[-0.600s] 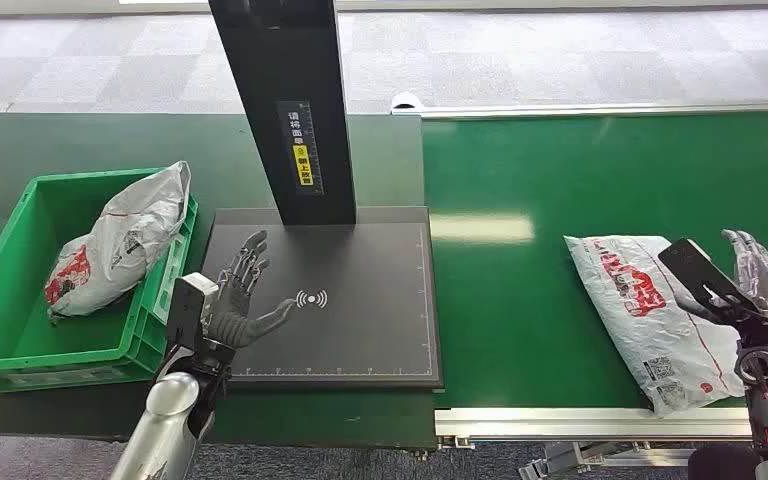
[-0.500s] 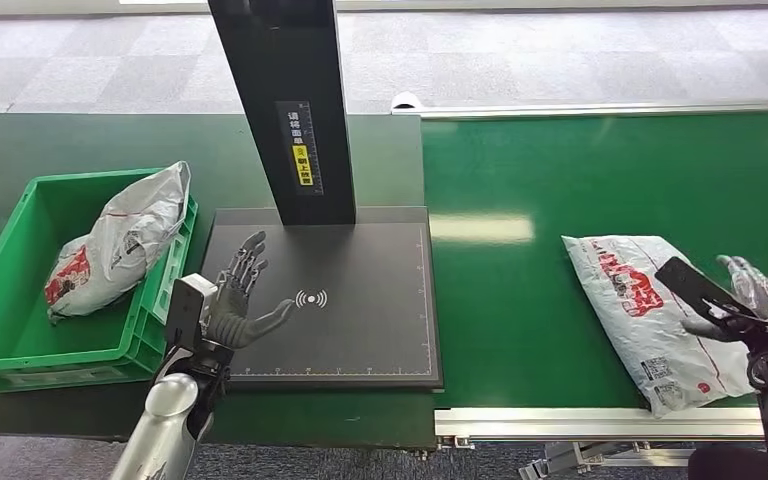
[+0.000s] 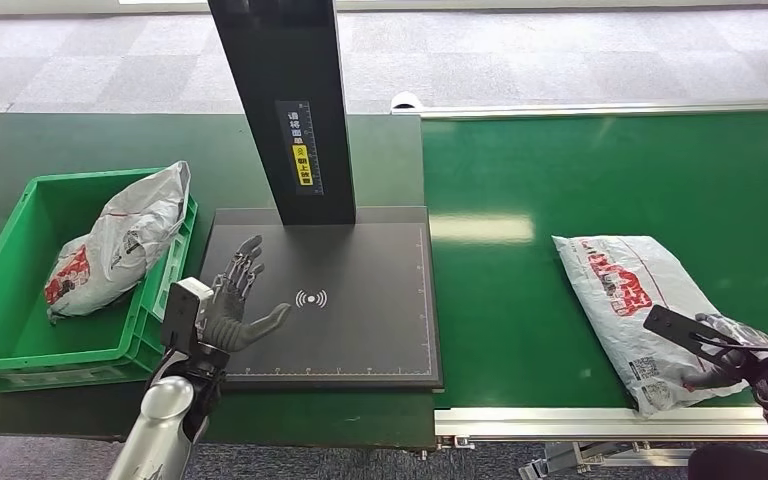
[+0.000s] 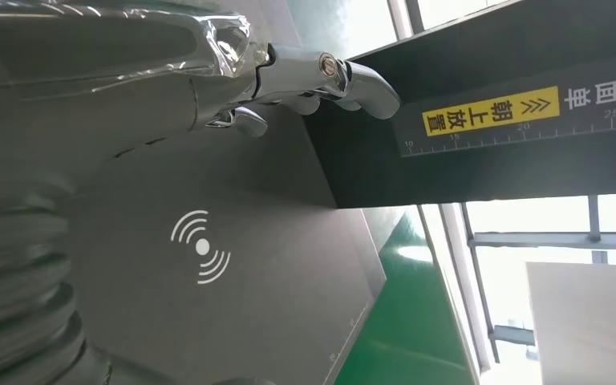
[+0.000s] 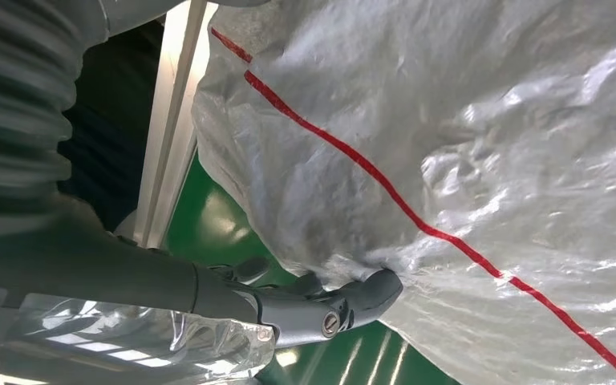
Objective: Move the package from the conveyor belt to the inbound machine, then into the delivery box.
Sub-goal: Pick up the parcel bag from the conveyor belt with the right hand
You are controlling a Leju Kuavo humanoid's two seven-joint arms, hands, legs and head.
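Note:
A white-grey plastic package (image 3: pixel 625 300) with red print lies flat on the green conveyor belt (image 3: pixel 560 170), near its front edge. My right hand (image 3: pixel 735 345) is low over the package's near right corner, fingers apart. In the right wrist view its fingers press into the crinkled edge of the package (image 5: pixel 465 144). The inbound machine's black plate (image 3: pixel 360 320) with a white signal mark lies left of the belt. My left hand (image 3: pixel 230 300) hovers open over the plate's left edge, holding nothing; the left wrist view shows the hand (image 4: pixel 168 88) above the plate (image 4: pixel 273 273).
The machine's black column (image 3: pixel 285 110) rises behind the plate. A green delivery box (image 3: pixel 20 355) at the far left holds another white bag (image 3: pixel 120 240). The belt's metal front rail (image 3: pixel 580 422) runs just below the package.
My right hand has dropped and drawn back toward the belt's front edge, onto the package's near corner. The package has slid slightly left. My left hand has barely moved.

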